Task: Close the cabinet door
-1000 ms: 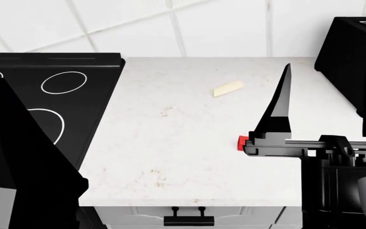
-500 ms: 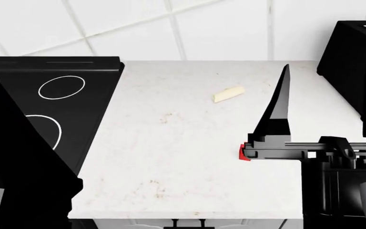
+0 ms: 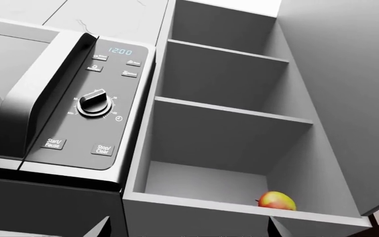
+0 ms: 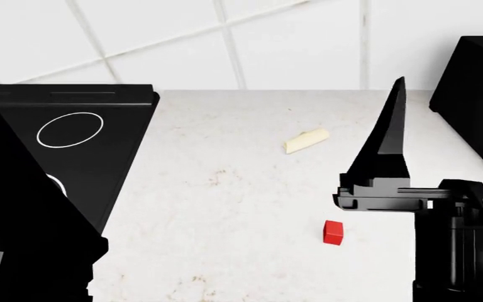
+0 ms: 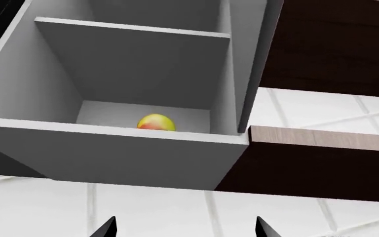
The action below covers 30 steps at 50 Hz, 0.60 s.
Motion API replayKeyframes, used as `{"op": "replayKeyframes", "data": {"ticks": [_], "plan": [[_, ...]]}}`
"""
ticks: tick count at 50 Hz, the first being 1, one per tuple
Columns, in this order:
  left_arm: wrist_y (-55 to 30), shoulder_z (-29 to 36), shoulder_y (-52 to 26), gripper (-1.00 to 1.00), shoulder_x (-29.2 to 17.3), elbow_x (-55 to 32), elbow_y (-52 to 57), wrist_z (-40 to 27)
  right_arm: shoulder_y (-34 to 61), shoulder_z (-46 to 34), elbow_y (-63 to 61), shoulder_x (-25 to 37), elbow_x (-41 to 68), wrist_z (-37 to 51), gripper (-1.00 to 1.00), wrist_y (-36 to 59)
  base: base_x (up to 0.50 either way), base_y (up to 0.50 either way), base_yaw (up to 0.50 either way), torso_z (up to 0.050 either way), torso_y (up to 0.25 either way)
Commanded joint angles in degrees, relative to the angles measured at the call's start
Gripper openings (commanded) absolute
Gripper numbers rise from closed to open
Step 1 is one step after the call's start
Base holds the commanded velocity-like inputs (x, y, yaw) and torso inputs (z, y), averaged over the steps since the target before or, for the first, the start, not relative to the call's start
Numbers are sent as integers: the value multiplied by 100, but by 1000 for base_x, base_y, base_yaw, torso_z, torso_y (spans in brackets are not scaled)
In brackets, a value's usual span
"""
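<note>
The grey wall cabinet (image 3: pixel 229 84) stands open next to a microwave, with its shelves bare except for a yellow-red fruit (image 3: pixel 276 200) on the lowest one. Its door (image 3: pixel 347 94) is swung outwards on the side away from the microwave. My left gripper (image 3: pixel 189 230) is open below the cabinet's front edge, holding nothing. The right wrist view looks up at the same cabinet (image 5: pixel 110 148) from underneath, with the door (image 5: pixel 255 49) seen edge-on and the fruit (image 5: pixel 155 122) inside. My right gripper (image 5: pixel 185 228) is open and empty, well short of the door.
The microwave (image 3: pixel 64 108) adjoins the cabinet. In the head view a white counter (image 4: pixel 224 207) carries a red cube (image 4: pixel 333 232) and a pale yellow piece (image 4: pixel 306 140). A black cooktop (image 4: pixel 73 132) lies on the left, a black appliance (image 4: pixel 480 94) at the right.
The head view has shifted upwards: the counter's front edge and drawer handles have left the picture, and the red cube now shows clear of my right gripper. Both arms stay raised.
</note>
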Motion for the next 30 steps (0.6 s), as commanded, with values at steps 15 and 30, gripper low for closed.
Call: {"op": "replayKeyframes", "data": {"ticks": [15,30], "plan": [[106,5,5,100,-84,-56,12,-24,-1946,1950,-250,4139,4242,3613,100,-3808,0,0,0,0,0],[103,68,-30,100,-43,-60,-47,17,-891,2061,186,5198,6099,3607,100,-4100,0,0,0,0,0]]}}
